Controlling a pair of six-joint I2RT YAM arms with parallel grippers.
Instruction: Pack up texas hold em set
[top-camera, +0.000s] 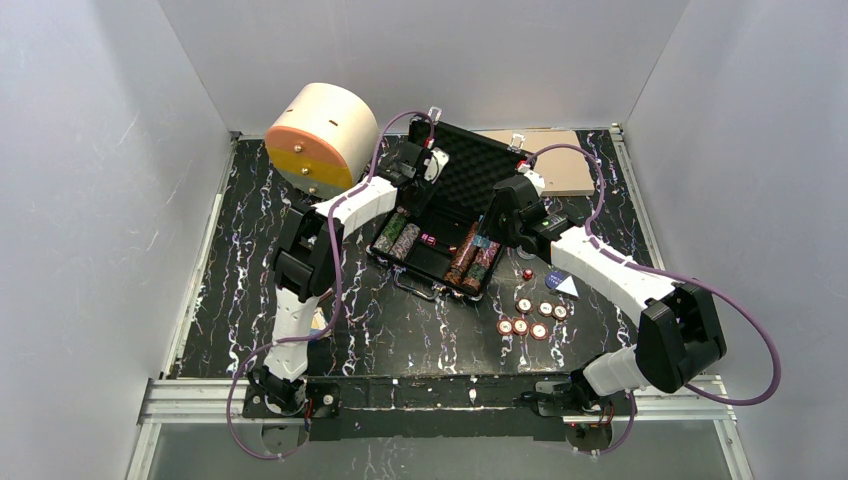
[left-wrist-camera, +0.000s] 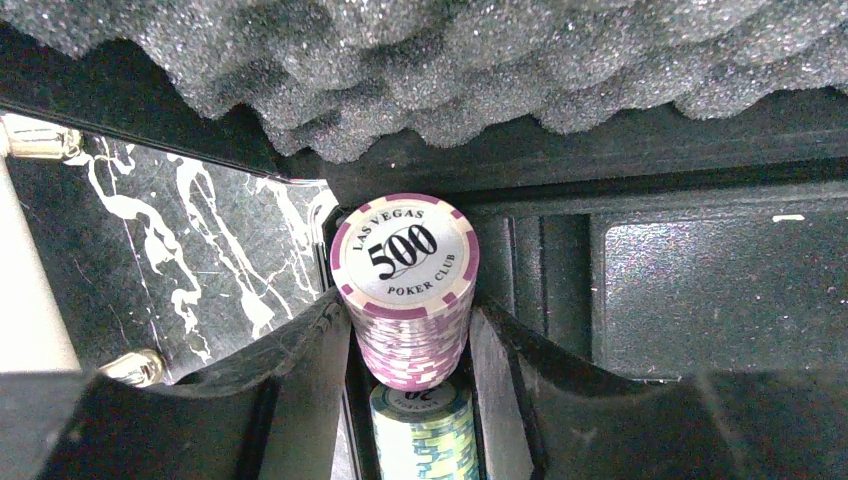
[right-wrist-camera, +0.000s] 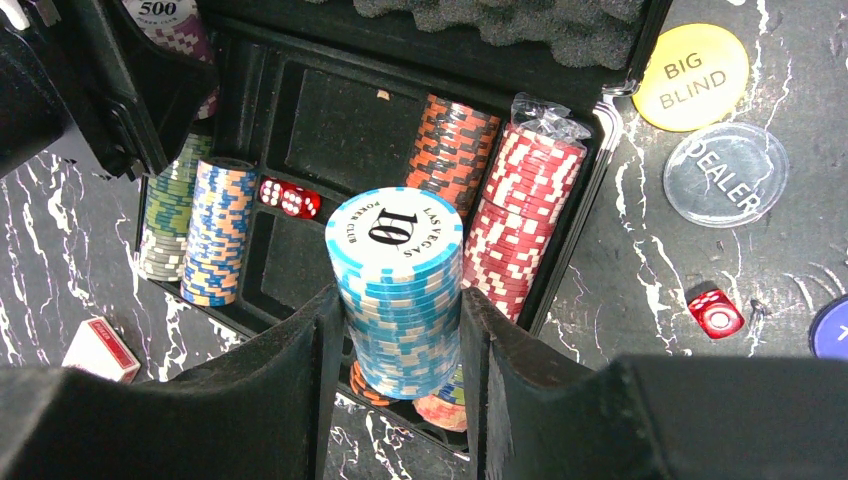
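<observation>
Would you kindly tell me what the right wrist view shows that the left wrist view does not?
Only right wrist: the blue 10 stack held in the right end effector, two red dice in the black case, a loose red die, the Big Blind button, the Dealer button, a red card deck, an orange-black stack and a red-white stack.
Only left wrist: the left end effector gripping the purple 500 stack, seen close, and a silver fitting.
Both: that 500 stack, the foam lining, the case and the marbled table.
</observation>
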